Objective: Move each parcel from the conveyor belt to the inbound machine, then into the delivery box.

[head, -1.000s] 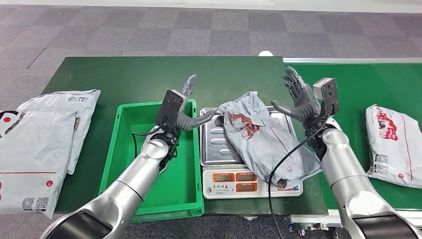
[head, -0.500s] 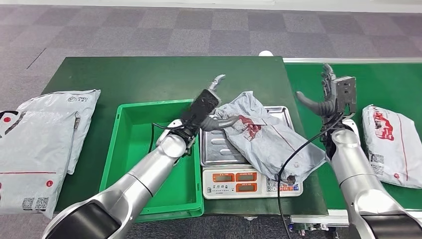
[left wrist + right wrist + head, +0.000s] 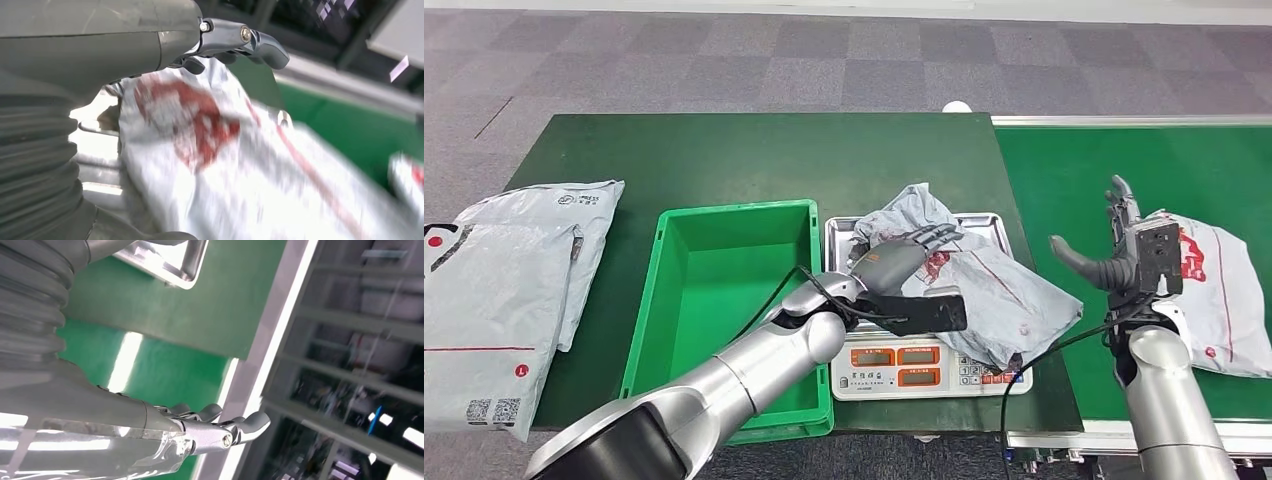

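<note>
A crumpled grey parcel with red print (image 3: 994, 295) lies across the steel tray of the scale (image 3: 844, 262), the inbound machine. My left hand (image 3: 902, 258) reaches over that parcel's near-left part with its fingers (image 3: 929, 236) stretched out, holding nothing. The left wrist view shows the same fingers (image 3: 250, 42) spread just above the parcel (image 3: 210, 165). My right hand (image 3: 1116, 252) hovers open over the green conveyor belt (image 3: 1074, 170), just left of a second grey parcel (image 3: 1224, 290). The green delivery box (image 3: 724, 300) stands empty, left of the scale.
Two more grey parcels (image 3: 504, 300) lie overlapped at the table's left end. The scale's orange display (image 3: 894, 366) faces me at the near edge. A black cable (image 3: 1024, 345) runs from my right arm across the parcel's near corner.
My left hand swung right and down from the box's edge to over the parcel on the scale. My right hand drew back to the right, ending beside the parcel on the belt.
</note>
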